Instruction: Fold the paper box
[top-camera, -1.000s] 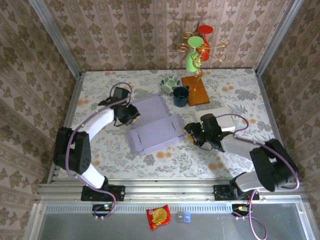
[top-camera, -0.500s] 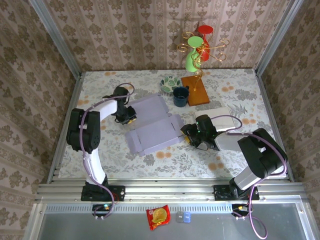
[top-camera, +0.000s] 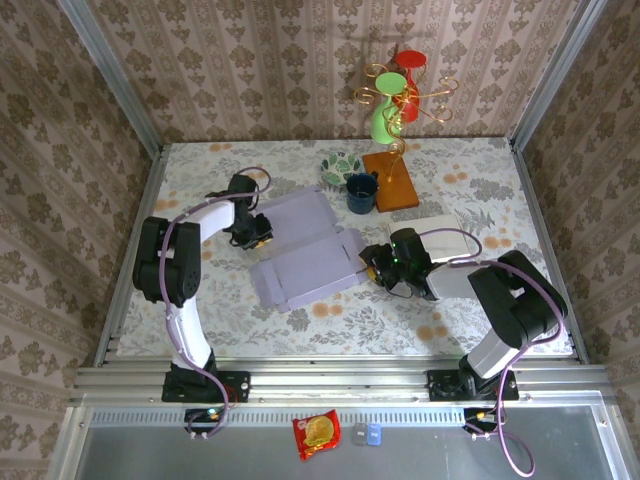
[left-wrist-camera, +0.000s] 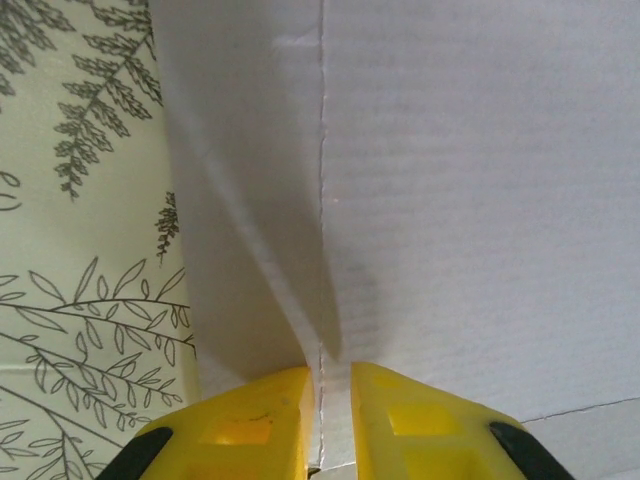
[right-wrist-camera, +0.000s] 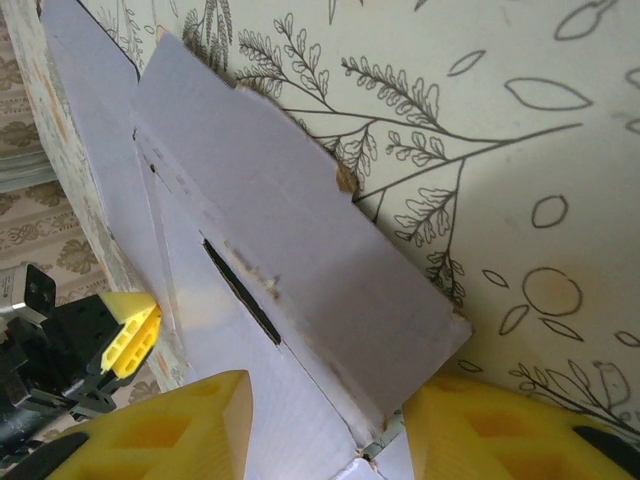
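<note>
The paper box (top-camera: 305, 250) lies unfolded, mostly flat, near the middle of the bench (top-camera: 470, 170), a little toward its left edge. The left gripper (top-camera: 258, 232) is just over a crease by the box's left edge, its fingers nearly together. The right gripper (top-camera: 378, 268) straddles the tilted flap at the box's right end, jaws standing apart. A blue cup (top-camera: 361, 192) stands just beyond the box.
</note>
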